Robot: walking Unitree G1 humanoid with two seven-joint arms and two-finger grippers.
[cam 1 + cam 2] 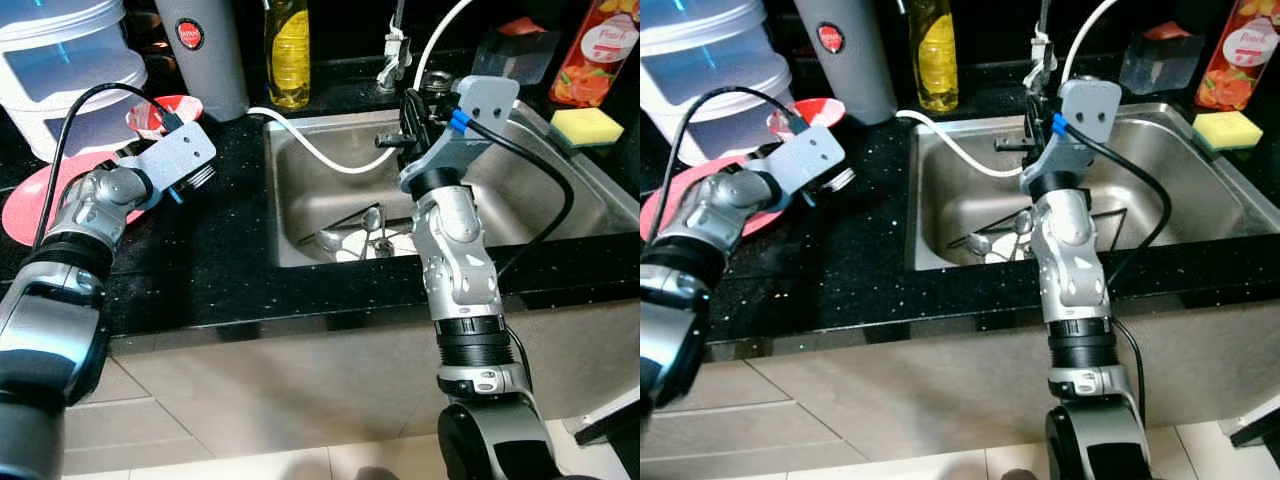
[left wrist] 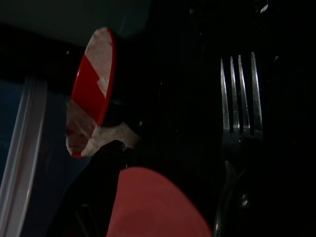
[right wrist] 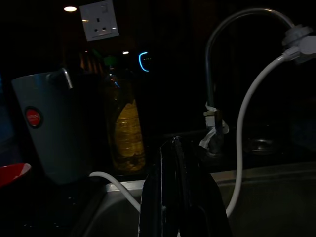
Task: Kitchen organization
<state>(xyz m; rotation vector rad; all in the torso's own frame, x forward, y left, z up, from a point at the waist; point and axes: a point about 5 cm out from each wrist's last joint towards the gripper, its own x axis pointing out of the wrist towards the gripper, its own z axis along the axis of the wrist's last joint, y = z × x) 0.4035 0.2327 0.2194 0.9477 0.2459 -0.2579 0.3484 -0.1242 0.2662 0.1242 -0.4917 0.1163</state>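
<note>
One fork [image 2: 240, 106] is held clamped in the left gripper [image 1: 196, 178] over the black countertop [image 1: 220, 250], with a red bowl [image 1: 165, 112] at roughly 11 o'clock from it. Right gripper [image 1: 413, 118] is parked over the steel sink [image 1: 560, 190], fingers pressed together, spoons [image 1: 365, 230] lying below.

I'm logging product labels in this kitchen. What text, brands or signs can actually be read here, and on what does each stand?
Juice carton: a white word on its red label, blurred, not legible.
Grey canister: round red badge with white lettering, too small to read.
Yellow bottle: no readable label.
Wall socket: no markings legible.
So nothing can be quoted with confidence.
</note>
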